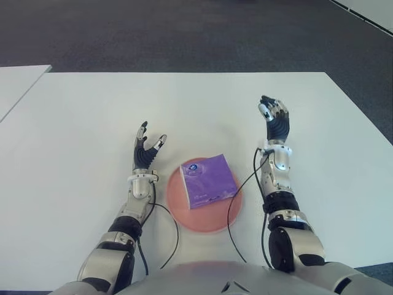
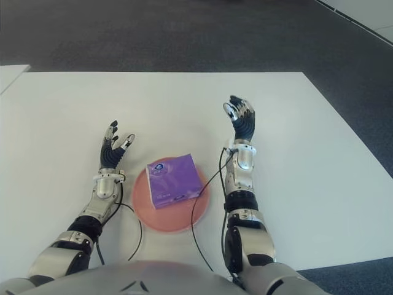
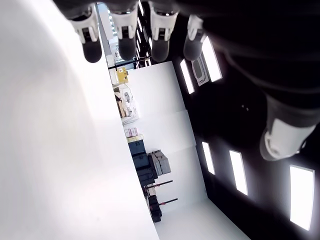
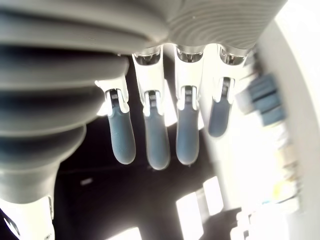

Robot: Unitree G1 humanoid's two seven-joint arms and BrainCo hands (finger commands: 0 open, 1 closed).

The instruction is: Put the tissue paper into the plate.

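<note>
A purple tissue pack (image 1: 209,180) lies flat on the pink round plate (image 1: 198,218) near the table's front edge, between my two arms. My left hand (image 1: 147,149) is raised just left of the plate, fingers spread and holding nothing. My right hand (image 1: 274,118) is held up to the right of the plate and farther back, fingers half curled and apart from the pack. In the right wrist view its fingers (image 4: 157,137) hang with nothing between them. The left wrist view shows its fingertips (image 3: 127,47) against the room, with nothing in them.
The white table (image 1: 92,110) spreads wide around the plate. Black cables (image 1: 236,203) run from both wrists back toward my body, curving beside the plate. A second white table edge (image 1: 18,80) shows at the far left. Dark floor lies beyond.
</note>
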